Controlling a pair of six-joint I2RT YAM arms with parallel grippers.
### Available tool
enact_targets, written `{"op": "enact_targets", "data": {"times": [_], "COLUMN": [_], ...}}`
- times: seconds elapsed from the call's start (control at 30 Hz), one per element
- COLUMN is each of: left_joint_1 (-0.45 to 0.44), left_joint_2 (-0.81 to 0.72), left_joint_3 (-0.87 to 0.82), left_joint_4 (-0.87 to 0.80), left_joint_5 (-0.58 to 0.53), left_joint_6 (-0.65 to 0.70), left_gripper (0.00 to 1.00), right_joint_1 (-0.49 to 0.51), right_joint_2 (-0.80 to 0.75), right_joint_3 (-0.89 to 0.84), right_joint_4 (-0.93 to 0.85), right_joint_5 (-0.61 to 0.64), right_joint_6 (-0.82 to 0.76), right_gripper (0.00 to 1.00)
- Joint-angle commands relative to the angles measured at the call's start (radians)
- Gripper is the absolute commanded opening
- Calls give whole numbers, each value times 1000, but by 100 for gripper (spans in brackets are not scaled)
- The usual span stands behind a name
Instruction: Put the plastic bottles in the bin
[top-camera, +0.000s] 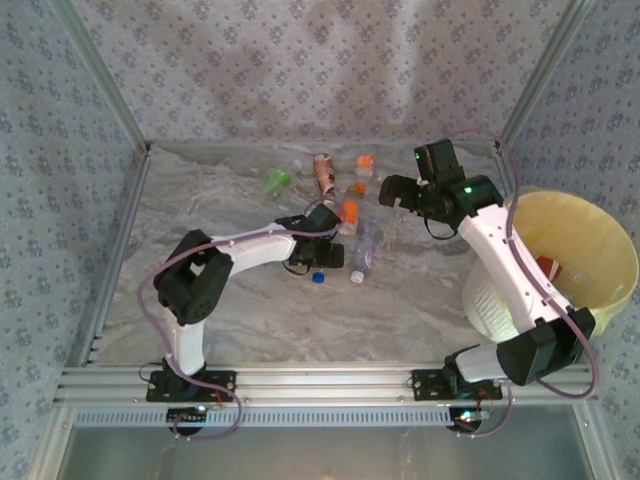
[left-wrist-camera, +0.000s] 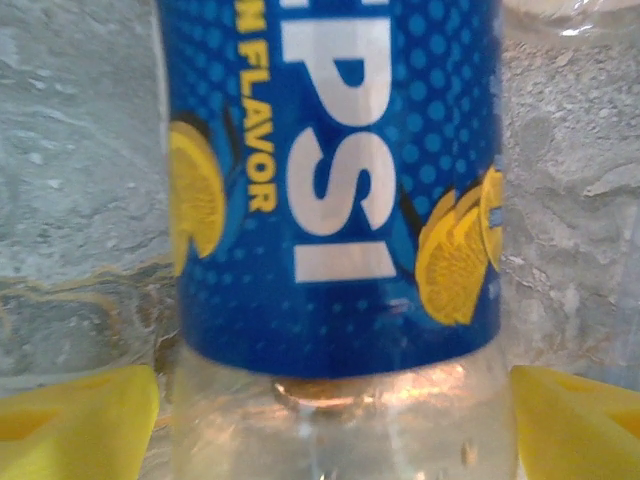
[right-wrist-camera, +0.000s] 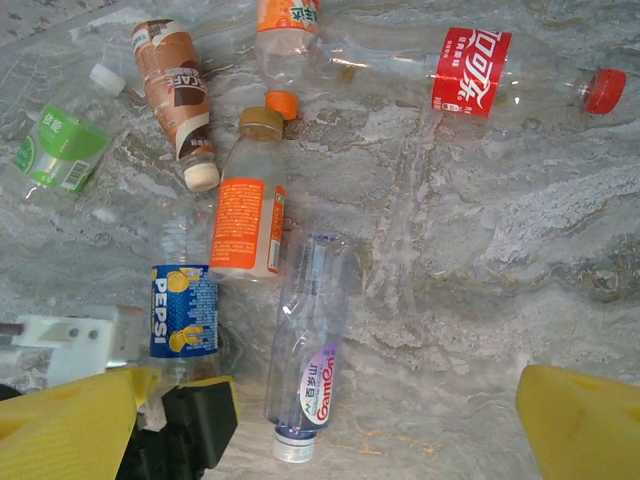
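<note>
Left claw (left-wrist-camera: 330, 415) stands apart astride the Pepsi bottle (left-wrist-camera: 330, 200), lying mid-worktop (top-camera: 420, 300). Probably light, thin-walled and slippery: pinch the labelled belly gently. Right claw (top-camera: 392, 192) gapes wide, empty.

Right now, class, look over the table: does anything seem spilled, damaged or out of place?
Nothing looks spilled or broken. The plastic bottles are simply untidy: those under the right wrist camera lie on their sides, pointing different ways across the table, such as the Pepsi bottle, the orange-labelled bottle and the red-labelled bottle.
</note>
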Motion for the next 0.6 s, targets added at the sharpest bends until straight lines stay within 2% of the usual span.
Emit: {"op": "enact_targets", "data": {"times": [0.0, 0.27, 0.4, 0.57], "left_joint_1": [-5, -4, -5, -3], "left_joint_2": [28, 1, -28, -85], "left_joint_3": [42, 3, -19, -60], "left_joint_4": [-24, 11, 26, 72], "left_joint_5": [-31, -59, -72, -75], "left_joint_6": [29, 73, 98, 130], "left_gripper": [87, 73, 69, 58], "right_joint_1": [3, 2, 3, 2], "right_joint_2": [-29, -45, -54, -59], "right_joint_3": [-15, -47, -58, -76], "right_joint_4": [28, 62, 91, 130], "right_joint_5": [13, 11, -1, -17], "right_joint_6": [14, 14, 13, 14], "right_gripper": [100, 100, 100, 100]}}
